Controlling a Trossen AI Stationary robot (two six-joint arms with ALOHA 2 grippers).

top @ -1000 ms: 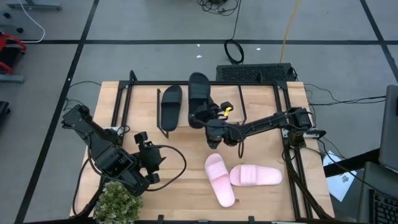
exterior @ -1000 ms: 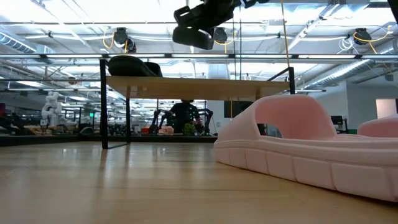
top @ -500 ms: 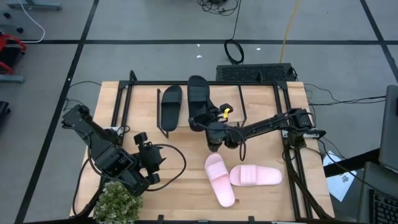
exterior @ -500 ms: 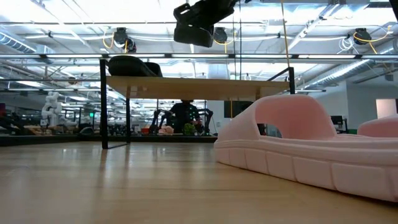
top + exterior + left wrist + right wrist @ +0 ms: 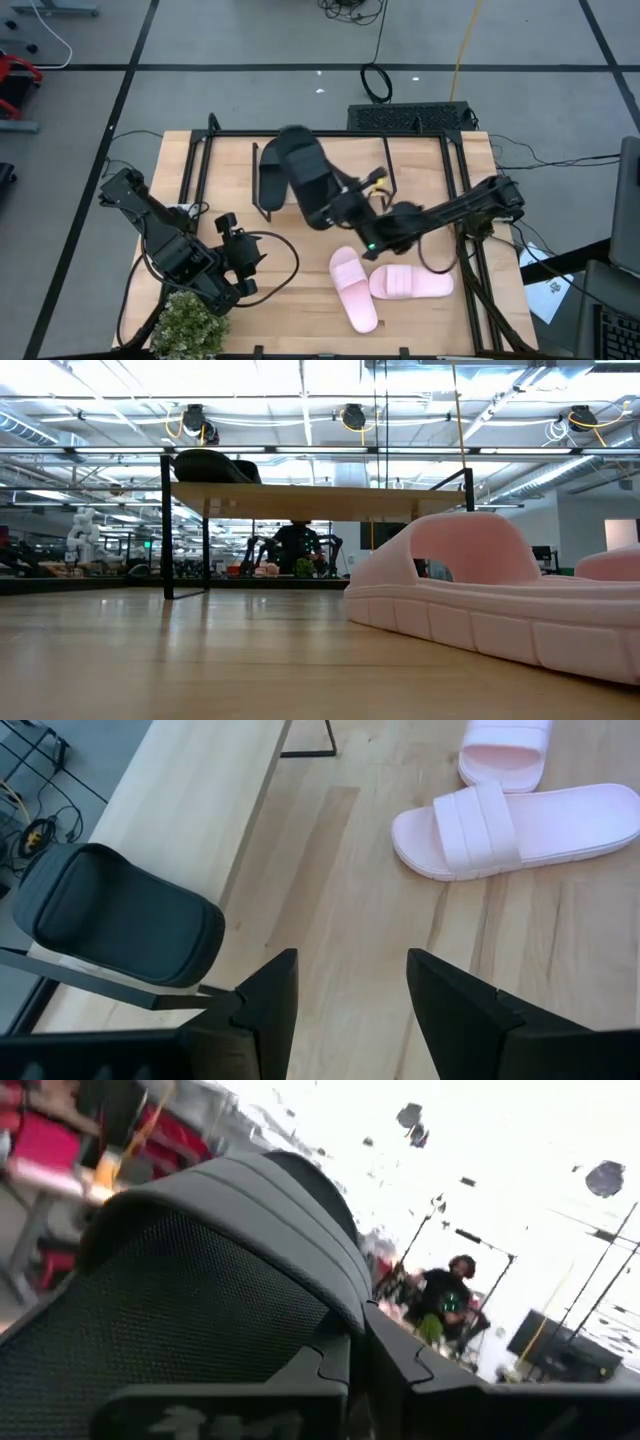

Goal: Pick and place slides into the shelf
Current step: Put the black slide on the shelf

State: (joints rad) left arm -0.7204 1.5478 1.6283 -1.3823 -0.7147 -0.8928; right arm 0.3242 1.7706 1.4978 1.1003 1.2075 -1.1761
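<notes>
My right gripper is shut on a black slide, held high above the shelf; both are above the low view's frame. The slide fills much of the left half of the right wrist view. The other black slide lies sole down on the shelf's plank top, as the low view and the left wrist view also show. Two pink slides lie on the table near its front. My left gripper is open and empty at the front left. My right gripper holds the black slide by the end nearest the arm, pinched between its two fingers. The gripper's own body hides the exact place. The slide is lifted clear of shelf and table and reaches away from the fingers toward the far left.
A large black frame surrounds the table. A green bushy plant stands at the front left corner beside my left arm. Bare wood lies between my left gripper and the pink slides. Cables hang from both arms.
My right gripper has risen with the black slide, out of the top of the low view. In the high view the slide now shows larger and has swung toward the table's left and near side, over the shelf.
</notes>
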